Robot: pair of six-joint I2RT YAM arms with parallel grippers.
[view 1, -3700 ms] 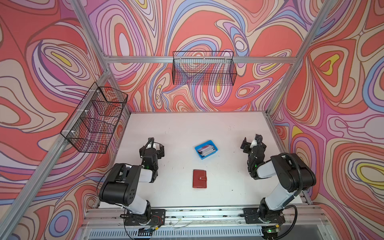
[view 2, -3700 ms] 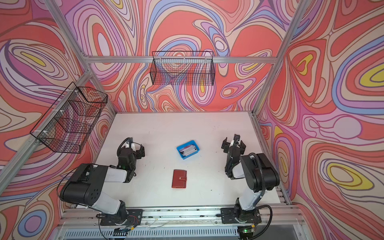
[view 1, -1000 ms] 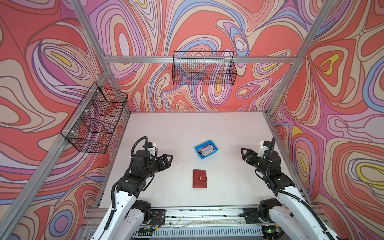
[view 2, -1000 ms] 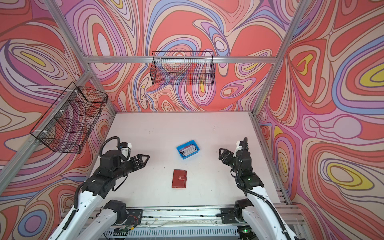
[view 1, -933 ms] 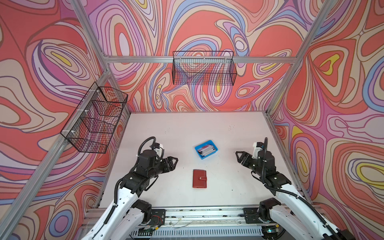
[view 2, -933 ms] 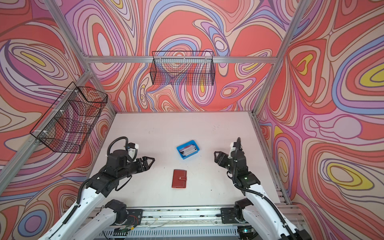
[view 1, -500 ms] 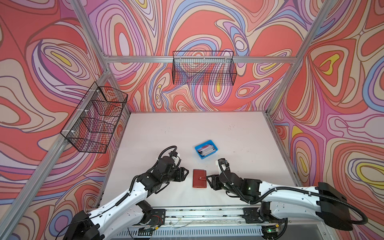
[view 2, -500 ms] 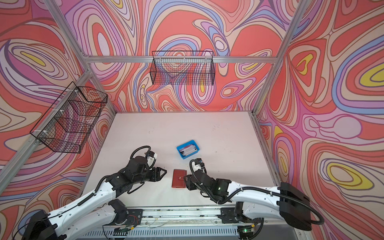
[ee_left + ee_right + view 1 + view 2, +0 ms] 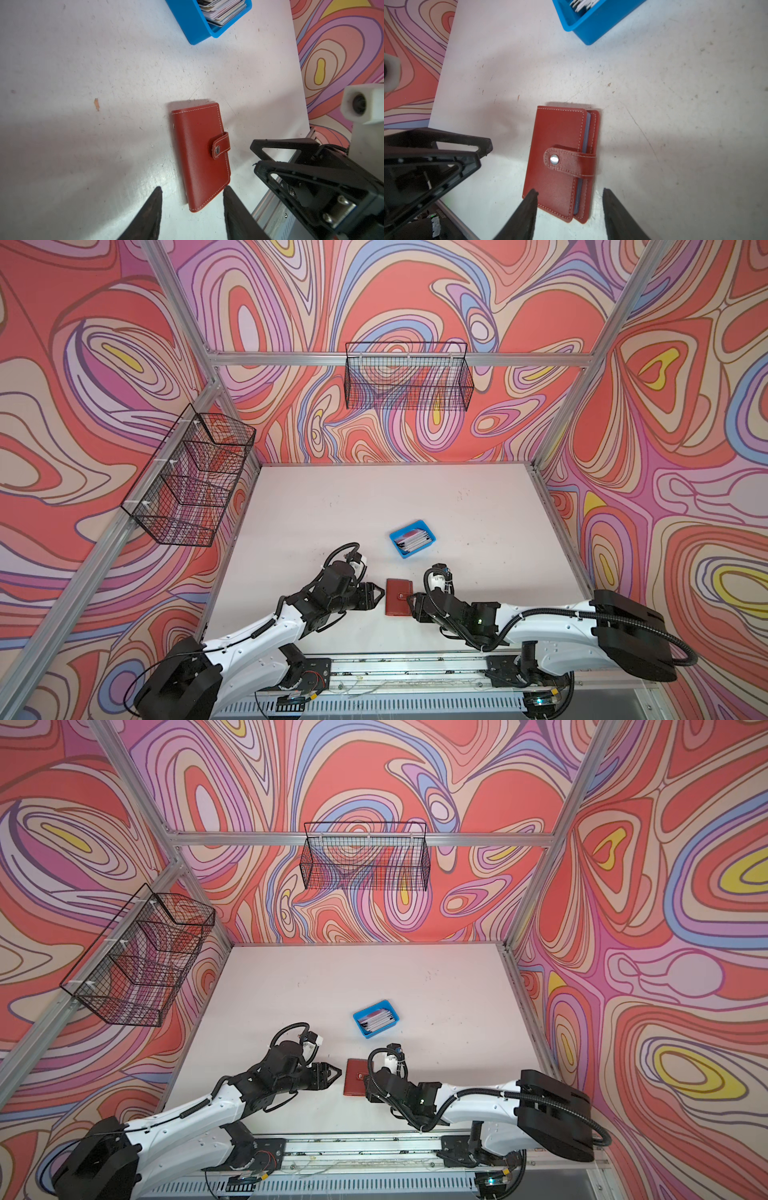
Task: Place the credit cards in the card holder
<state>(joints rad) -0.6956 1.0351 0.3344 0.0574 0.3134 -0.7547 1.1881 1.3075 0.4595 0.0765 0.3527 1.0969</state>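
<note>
A wire basket [image 9: 187, 485] is hung up at the left. The credit cards [image 9: 411, 540] are stacked in the blue tray [image 9: 417, 549] on the table [image 9: 332, 497]. Nearer the front, the red card holder [image 9: 398, 597] is laid flat, snapped shut. It is flanked by the left gripper [image 9: 376, 598] and the right gripper [image 9: 411, 601]. Both are spread apart, and nothing is grasped.

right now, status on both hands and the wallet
Left hand, right hand open, one each side of wallet. Wallet snapped shut. Cards in blue tray. Nothing blocking.
</note>
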